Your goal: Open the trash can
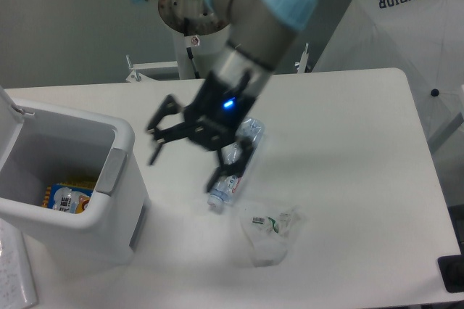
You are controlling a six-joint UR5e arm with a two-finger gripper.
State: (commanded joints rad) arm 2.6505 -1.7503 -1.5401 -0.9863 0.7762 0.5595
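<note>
The white trash can [109, 215] stands at the left of the table with its lid swung up at the far left edge [7, 109]. Its inside shows, with a colourful package [67, 199] at the bottom. The grey push-tab [110, 171] sits on its right rim. My gripper [187, 155] is open and empty, a little blurred, hanging over the table to the right of the can, apart from it, just left of a clear plastic bottle [235, 164].
The bottle lies on the white table [348, 149] at centre. A crumpled clear plastic wrapper [270, 233] lies in front of it. A white sheet or keyboard edge [13, 273] shows at the bottom left. A white cover marked SUPERIOR [406, 19] stands behind the table's right side.
</note>
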